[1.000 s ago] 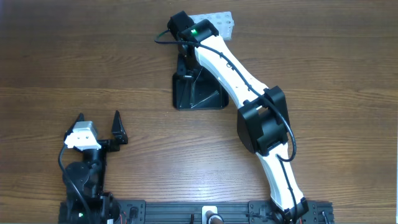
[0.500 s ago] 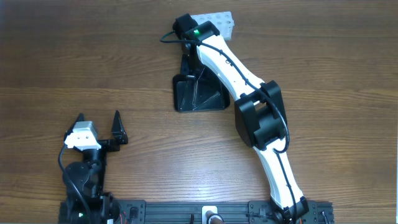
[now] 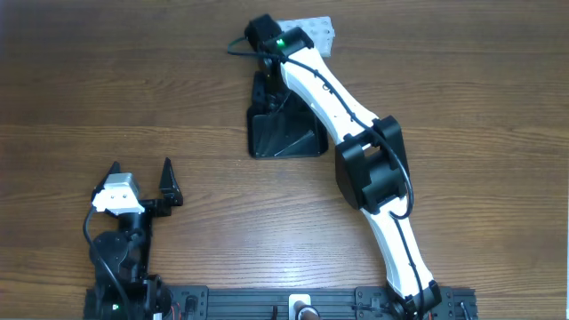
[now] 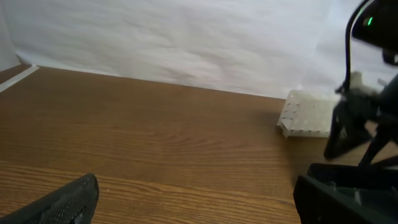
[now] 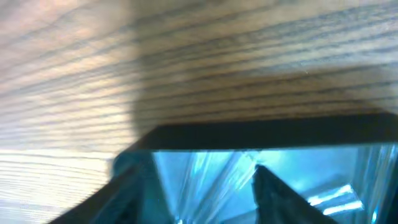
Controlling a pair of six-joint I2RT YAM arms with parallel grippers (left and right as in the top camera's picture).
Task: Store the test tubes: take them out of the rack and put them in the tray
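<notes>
Jaws on the left gripper [image 3: 140,165] are spread wide with nothing in them. That arm is parked near its base, well apart from the work. The right gripper [image 5: 198,173] jaws are open; how far, and whether they are still moving, cannot be told, and whether a tube is held is not resolved either.

Right arm is stretched across to the far side of the counter [image 3: 462,98]. From its own wrist view, the gripper is placed low over the black tray [image 3: 286,153], inside the far wall. Glassy streaks [image 5: 329,200] are seen in the tray and are probably test tubes already stored; no count can be made. The white rack [image 3: 322,34] sits just beyond the tray, partly covered by the arm. What remains in it cannot be made out.

Step in hand is judged to be the tray end of a transfer cycle: a tube being laid down, or a drop just completed. Task is taken as partway done at best.

Next move:
- If a tube is held, it should be released low and flat so it is not bounced onto the tubes below.
- A straight lift is needed to clear the tray wall.
- A short hop to the rack follows, then a vertical pull so the rack is not dragged.
</notes>
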